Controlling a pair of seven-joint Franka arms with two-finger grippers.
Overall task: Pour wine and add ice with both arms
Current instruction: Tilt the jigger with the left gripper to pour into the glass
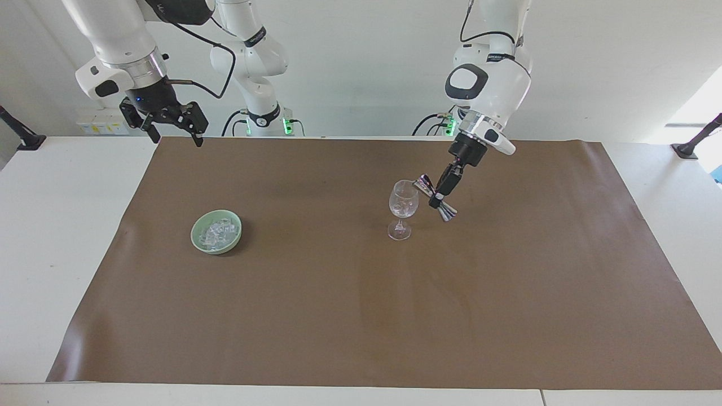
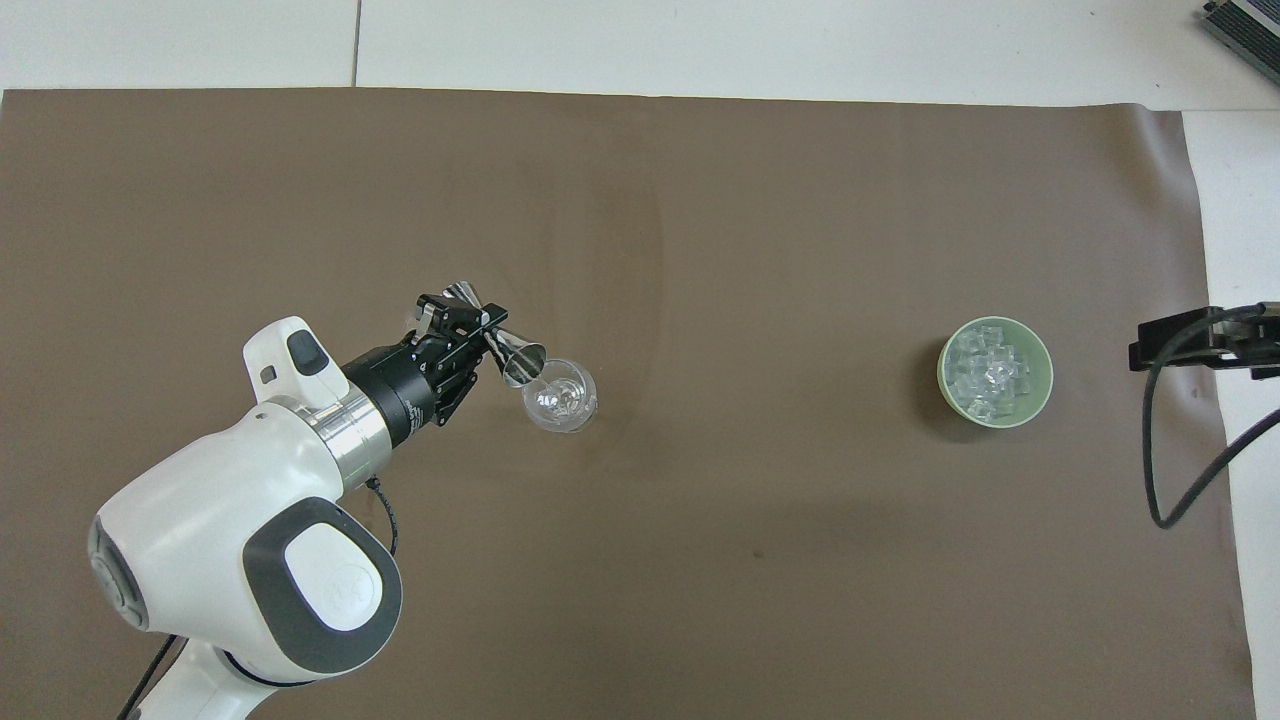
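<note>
A clear wine glass (image 1: 402,207) (image 2: 561,396) stands upright on the brown mat. My left gripper (image 1: 437,197) (image 2: 487,330) is shut on a silver double-ended jigger (image 1: 436,198) (image 2: 500,345), tilted with one mouth at the glass rim. Ice (image 1: 215,231) (image 2: 988,371), small clear cubes, fills a pale green bowl (image 1: 198,239) (image 2: 1043,396) toward the right arm's end of the table. My right gripper (image 1: 172,127) hangs open, high over the mat's right edge and holding nothing; only its tip (image 2: 1165,340) shows from overhead.
The brown mat (image 1: 361,316) covers most of the white table (image 1: 62,237). A black cable (image 2: 1180,470) hangs from the right arm over the mat's edge. Black clamp posts (image 1: 694,144) stand at the table's ends.
</note>
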